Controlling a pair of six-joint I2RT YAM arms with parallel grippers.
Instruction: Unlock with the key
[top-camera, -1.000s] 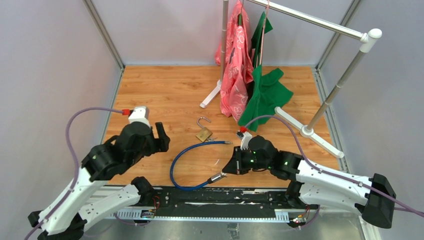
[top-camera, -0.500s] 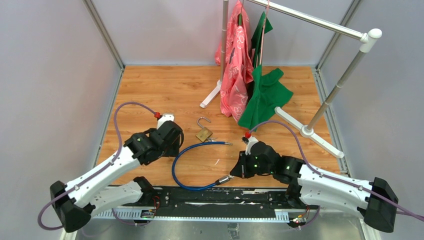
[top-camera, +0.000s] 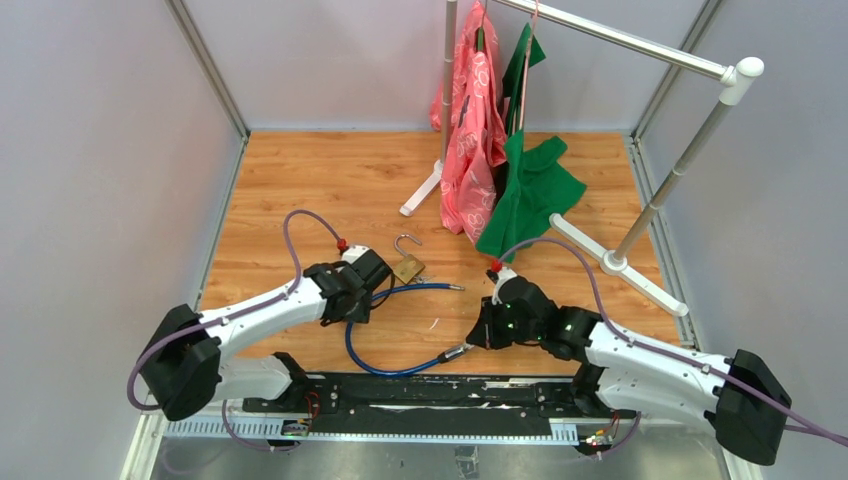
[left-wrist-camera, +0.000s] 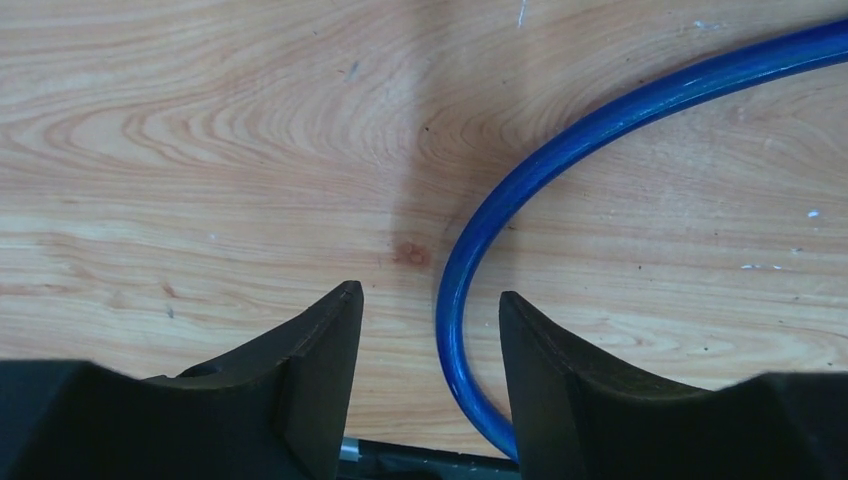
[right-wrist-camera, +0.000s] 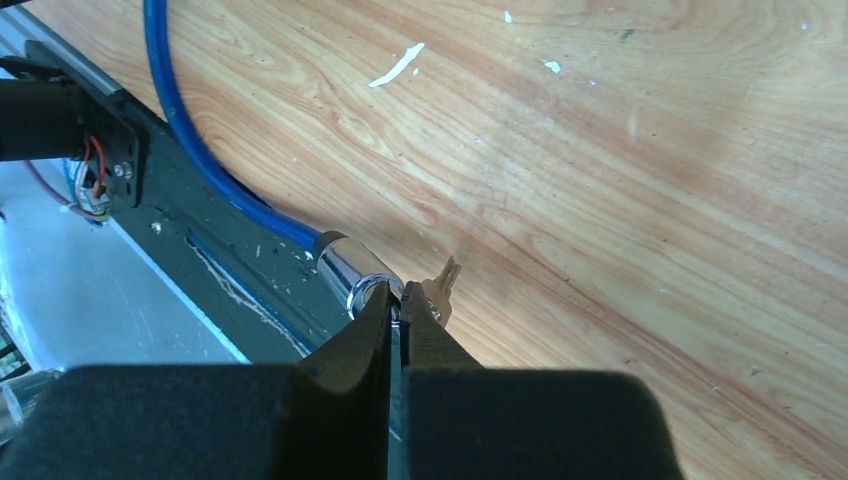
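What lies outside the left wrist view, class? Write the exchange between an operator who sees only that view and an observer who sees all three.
Operator: I see only a blue cable between my open fingers. Where is the padlock?
Observer: The brass padlock lies close by the left gripper, to its right.
Operator: And the key?
Observer: The right gripper is shut on the key, next to the cable's chrome end.

Pink garment (top-camera: 475, 120), green garment (top-camera: 535, 185) — hung on rack (top-camera: 620, 38).
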